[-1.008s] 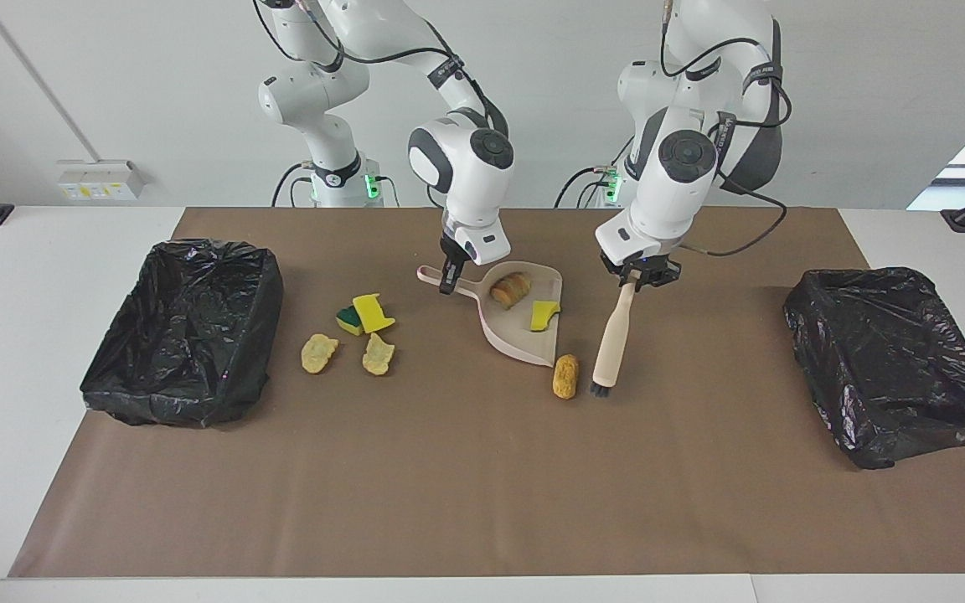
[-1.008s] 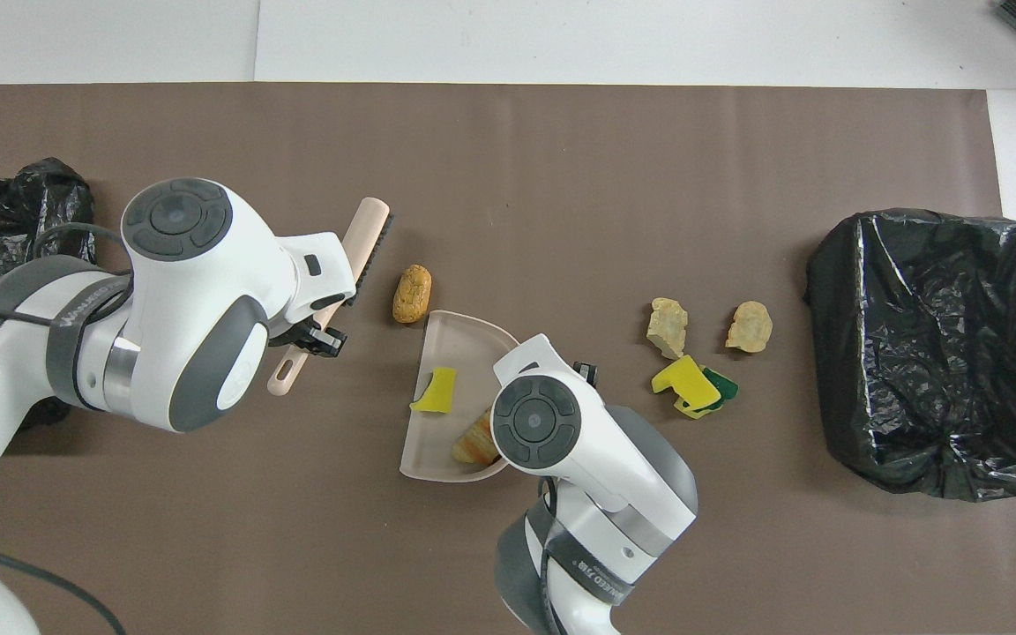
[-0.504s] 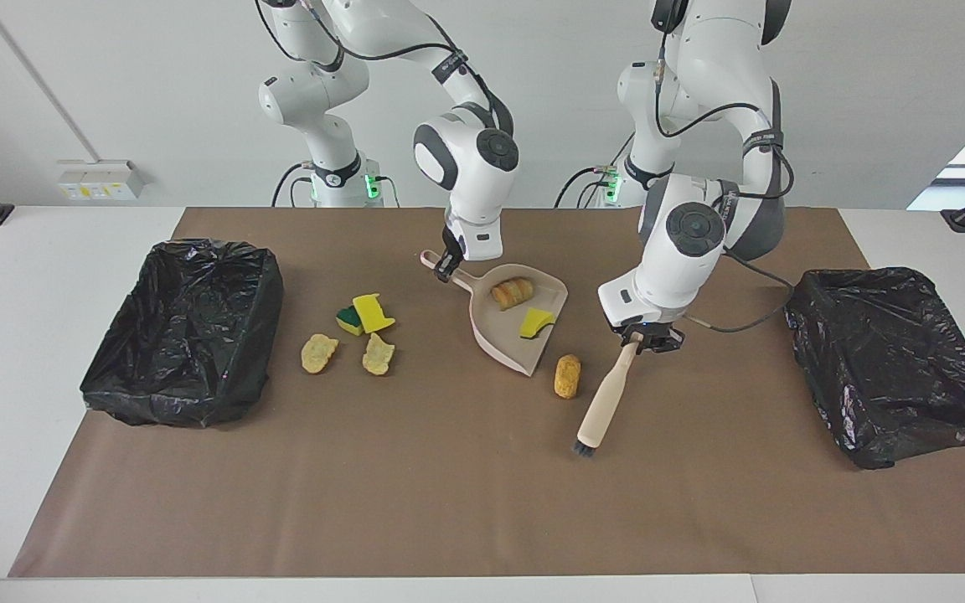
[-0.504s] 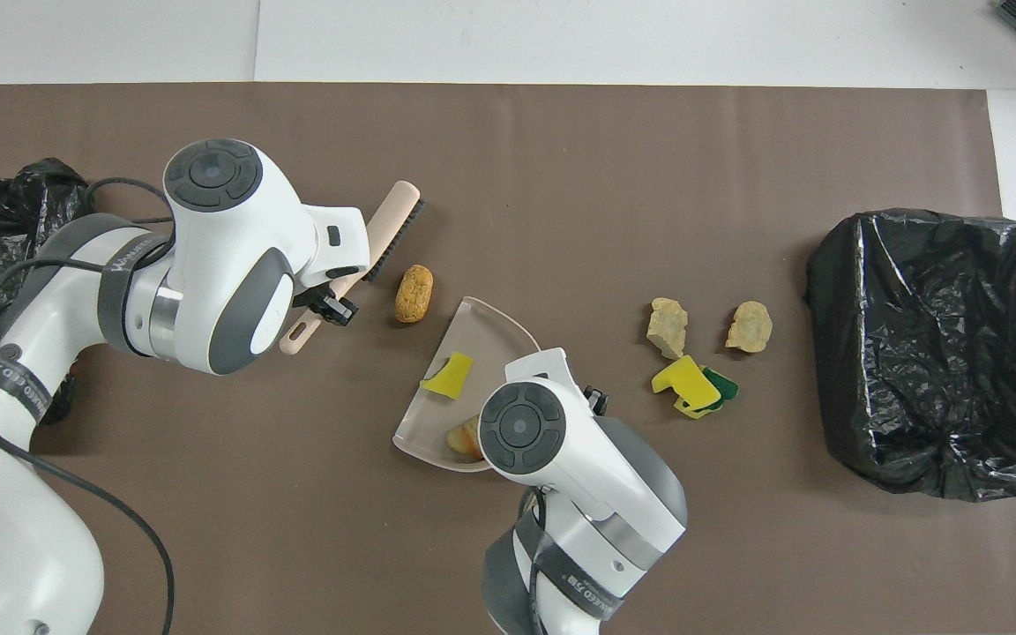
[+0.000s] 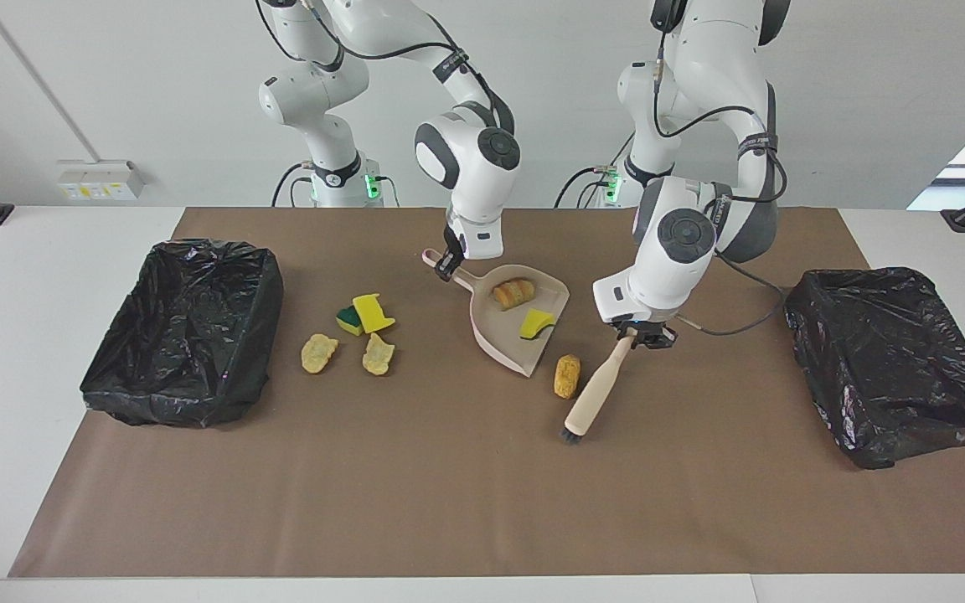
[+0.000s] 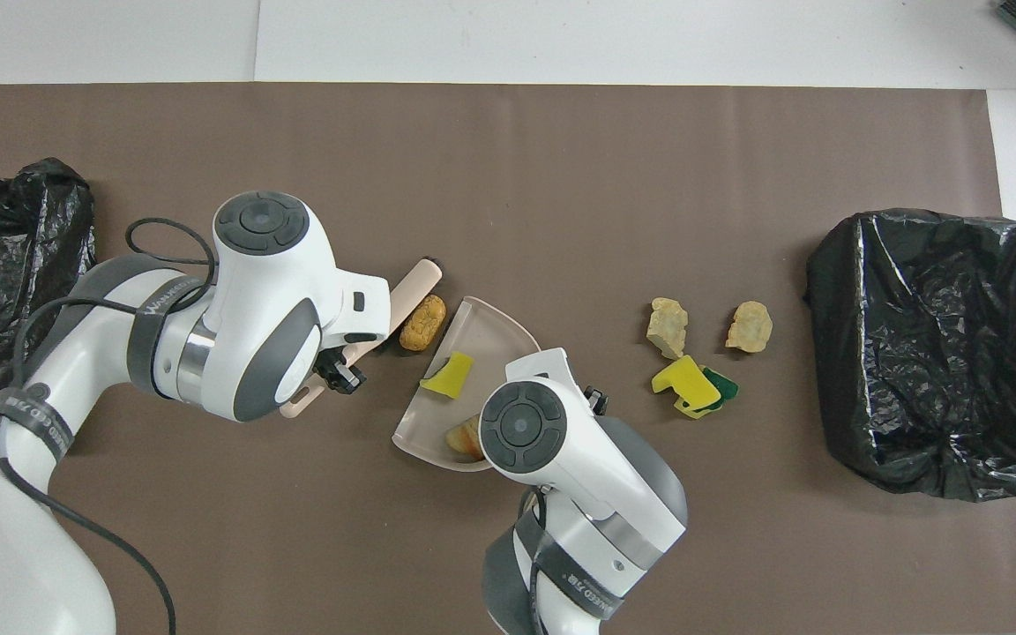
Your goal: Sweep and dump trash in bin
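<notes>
The left jaws (image 5: 632,335) are clamping the brush (image 5: 593,397), pressing a bread chunk (image 5: 566,375) panward. The right jaws (image 5: 447,266), shut on the dustpan (image 5: 506,335) handle, are bracing it to catch.

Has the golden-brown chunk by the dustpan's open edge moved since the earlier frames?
Yes. In the overhead view the golden-brown chunk now lies close against the dustpan rim, nearer the robots, with the brush beside it.
</notes>
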Robot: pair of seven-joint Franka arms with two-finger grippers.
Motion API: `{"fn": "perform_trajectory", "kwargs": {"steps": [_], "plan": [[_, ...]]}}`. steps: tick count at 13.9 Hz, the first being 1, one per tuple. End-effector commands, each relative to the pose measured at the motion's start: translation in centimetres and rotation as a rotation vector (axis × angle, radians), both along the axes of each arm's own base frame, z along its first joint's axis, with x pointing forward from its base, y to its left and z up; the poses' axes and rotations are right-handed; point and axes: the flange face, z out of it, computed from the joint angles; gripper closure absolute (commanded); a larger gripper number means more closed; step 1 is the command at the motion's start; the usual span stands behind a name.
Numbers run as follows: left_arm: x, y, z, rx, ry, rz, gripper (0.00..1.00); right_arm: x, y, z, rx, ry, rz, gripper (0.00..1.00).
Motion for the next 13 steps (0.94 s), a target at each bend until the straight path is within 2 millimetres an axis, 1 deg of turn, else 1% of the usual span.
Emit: {"fn": "perform_trajectory", "kwargs": {"steps": [1, 2, 3, 4, 5, 7, 9, 12, 13], "plan": [[-5.1, -2.3, 0.6, 0.039, 0.027, -0.021, 1.00, -0.1, -0.3, 0.3, 0.002, 0.000, -0.038, 1.00], [-6.0, -3.0, 1.3, 0.042, 0.036, -0.022, 1.00, -0.1, -0.3, 0.3, 0.002, 0.000, -0.037, 1.00], [-6.7, -3.3, 2.1, 0.036, 0.056, 0.001, 1.00, -0.1, -0.3, 0.3, 0.002, 0.000, -0.037, 1.00], [-7.5, -3.7, 3.5, 0.021, 0.064, 0.031, 1.00, -0.1, -0.3, 0.3, 0.002, 0.000, -0.037, 1.00], [-7.9, -4.1, 4.4, 0.020, 0.048, 0.056, 1.00, -0.2, -0.2, 0.3, 0.003, 0.000, -0.035, 1.00], [-8.2, -4.1, 5.7, 0.029, 0.021, 0.121, 1.00, -0.1, -0.2, 0.3, 0.004, -0.001, -0.035, 1.00], [-8.6, -3.5, 7.3, 0.029, -0.001, 0.162, 1.00, -0.1, -0.2, 0.3, 0.004, 0.001, -0.029, 1.00], [-9.5, -1.4, 8.6, 0.020, -0.015, 0.192, 1.00, 0.0, -0.3, 0.3, 0.007, 0.003, -0.019, 1.00], [-9.9, -1.2, 9.1, 0.017, -0.022, 0.192, 1.00, 0.0, -0.2, 0.4, 0.009, 0.007, 0.001, 1.00]]}}
